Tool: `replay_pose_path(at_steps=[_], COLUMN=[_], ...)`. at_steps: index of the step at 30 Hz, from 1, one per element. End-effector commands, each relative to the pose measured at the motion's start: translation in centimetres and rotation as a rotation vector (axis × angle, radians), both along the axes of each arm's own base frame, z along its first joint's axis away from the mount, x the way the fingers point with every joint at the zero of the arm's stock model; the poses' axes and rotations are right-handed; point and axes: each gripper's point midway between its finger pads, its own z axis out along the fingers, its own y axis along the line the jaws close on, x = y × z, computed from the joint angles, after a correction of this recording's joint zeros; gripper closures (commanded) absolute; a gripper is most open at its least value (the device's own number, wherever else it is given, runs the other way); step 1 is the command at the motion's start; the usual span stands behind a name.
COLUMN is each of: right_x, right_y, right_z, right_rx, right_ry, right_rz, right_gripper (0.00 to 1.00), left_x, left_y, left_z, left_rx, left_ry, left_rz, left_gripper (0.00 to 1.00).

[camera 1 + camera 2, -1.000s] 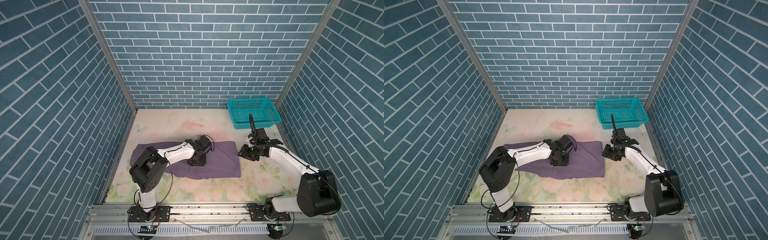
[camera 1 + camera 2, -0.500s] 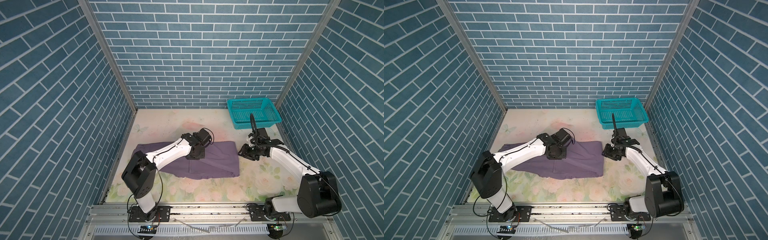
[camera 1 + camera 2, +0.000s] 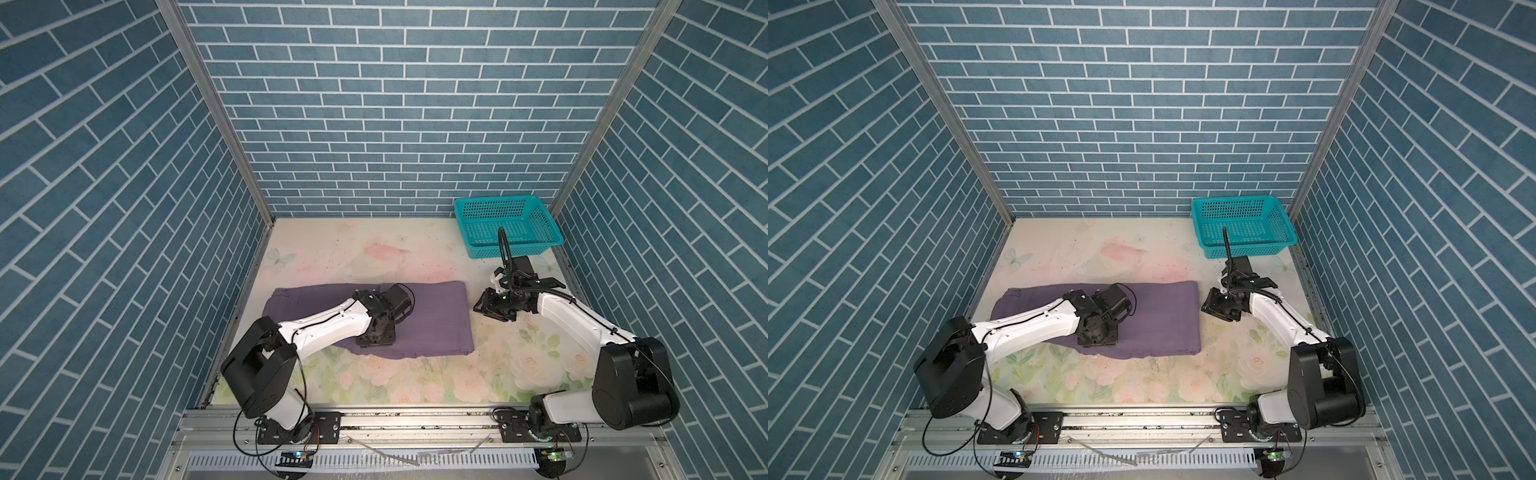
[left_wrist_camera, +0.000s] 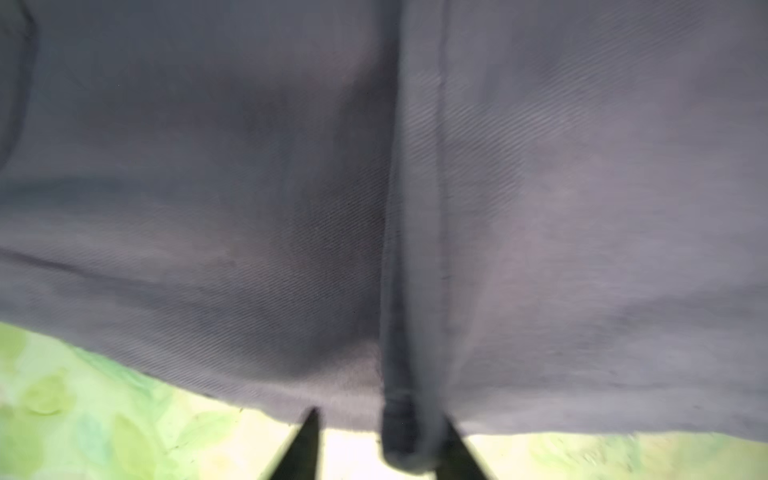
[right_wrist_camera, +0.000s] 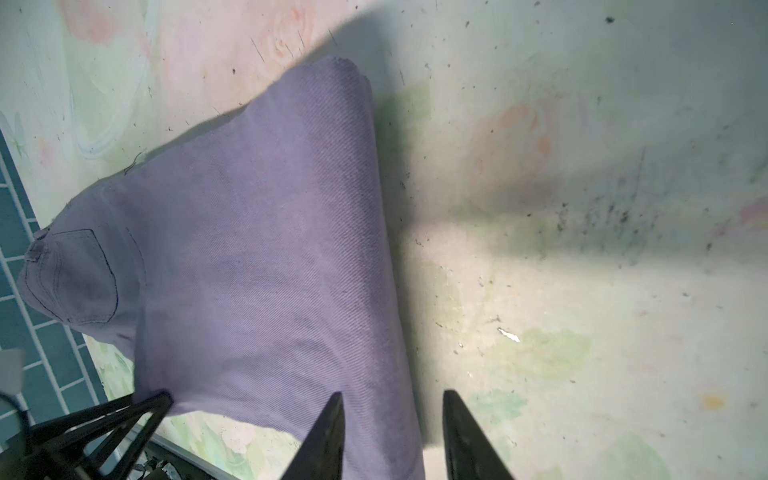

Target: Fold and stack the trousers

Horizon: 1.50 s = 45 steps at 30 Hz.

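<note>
Left gripper (image 4: 379, 415), jaws open, straddled the hem (image 4: 409, 249) of the trousers (image 3: 436, 316), likely best pinched squarely; right gripper (image 5: 392, 395) jaws stood half-open, empty.

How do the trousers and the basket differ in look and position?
The trousers are purple cloth; the basket is teal perforated plastic. The trousers lie flat mid-table; the basket stands in the far right corner. Both rest on the table.
</note>
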Motion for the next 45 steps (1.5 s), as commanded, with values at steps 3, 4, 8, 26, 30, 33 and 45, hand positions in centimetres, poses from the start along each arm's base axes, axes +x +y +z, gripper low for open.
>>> replay_pose_path(at_steps=[3,4,8,26,30,33,45], right_x=[-0.1,-0.1,-0.2,2.2,1.6,1.2,0.1], right_y=[0.1,0.2,0.9,4.5,4.9,4.4,-5.8], right_z=[0.3,0.3,-0.5,-5.8,-5.7,-4.7,3.6], right_rx=[0.010,0.016,0.065,0.214,0.233,0.202,-0.108], right_ry=[-0.013,-0.012,0.001,0.072,0.074,0.066,0.016], right_rz=[0.027,0.028,0.026,0.049,0.064,0.073,-0.032], right_gripper=[0.54,0.52,0.44,0.53,0.87,1.00,1.00], left_x=[1.7,2.1,4.5,5.9,5.5,5.2,4.4], left_y=[-0.9,-0.9,0.4,9.6,11.1,11.7,14.4], left_z=[-0.9,-0.4,3.3,9.9,9.2,8.0,6.7], left_rx=[0.026,0.029,0.058,-0.014,-0.006,-0.002,-0.015], left_ry=[0.007,0.001,-0.063,-0.203,-0.201,-0.177,-0.169], left_rz=[-0.022,-0.029,-0.034,0.194,0.228,0.243,0.305], left_gripper=[0.27,0.27,0.31,0.54,0.53,0.51,0.46])
